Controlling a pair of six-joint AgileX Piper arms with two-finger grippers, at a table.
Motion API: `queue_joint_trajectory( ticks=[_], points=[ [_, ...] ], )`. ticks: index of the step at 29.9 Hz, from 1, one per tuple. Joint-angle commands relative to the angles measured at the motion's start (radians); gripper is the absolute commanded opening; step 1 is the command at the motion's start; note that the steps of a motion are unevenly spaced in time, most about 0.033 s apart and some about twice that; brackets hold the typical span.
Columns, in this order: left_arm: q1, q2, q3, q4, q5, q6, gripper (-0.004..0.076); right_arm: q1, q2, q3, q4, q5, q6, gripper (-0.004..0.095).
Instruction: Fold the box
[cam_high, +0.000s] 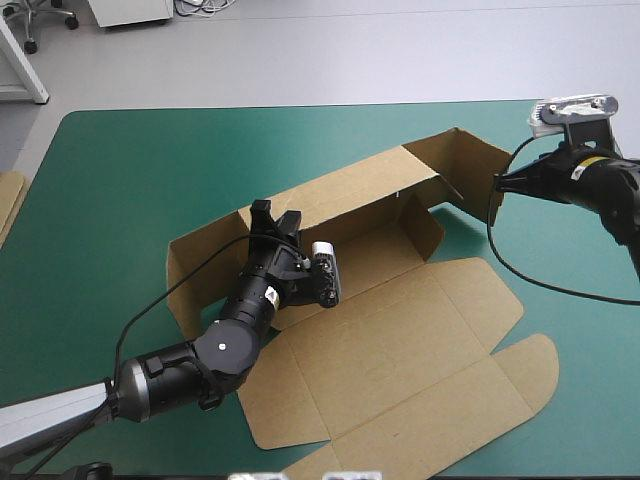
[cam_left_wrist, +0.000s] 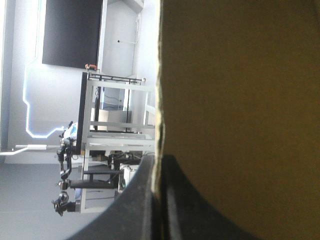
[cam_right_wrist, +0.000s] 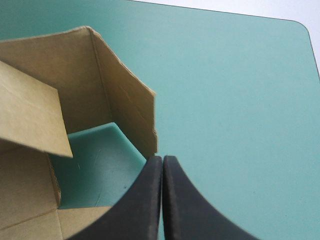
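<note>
Raising the box walls: my left pincer clamps the back wall; my right pincer, closed, touches the end flap; next I must fold it inward.

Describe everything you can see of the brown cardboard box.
The cut sheet of brown board, the box, lies half formed on the teal-green table cover. Its long far wall and both end flaps stand raised; the lid panels lie flat toward the near edge. The left black-fingered gripper pinches the far wall's top edge; the shut right gripper sits by the right end flap.
</note>
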Motion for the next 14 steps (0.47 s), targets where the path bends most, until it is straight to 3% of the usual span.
queue_joint_trajectory(
  ticks=[1, 8, 14],
  points=[
    [-0.008, -0.022, -0.028, 0.123, -0.002, -0.014, -0.0010, -0.005, 0.000, -0.076, -0.017, -0.068, 0.001, -0.0019],
    [-0.008, -0.018, -0.028, 0.147, -0.045, -0.016, -0.0010, -0.058, 0.141, -0.224, -0.016, -0.007, -0.001, -0.0020],
    [-0.008, -0.018, -0.028, 0.147, -0.040, -0.033, -0.0010, -0.177, 0.308, -0.415, 0.329, 0.093, -0.189, -0.0020]
  ],
)
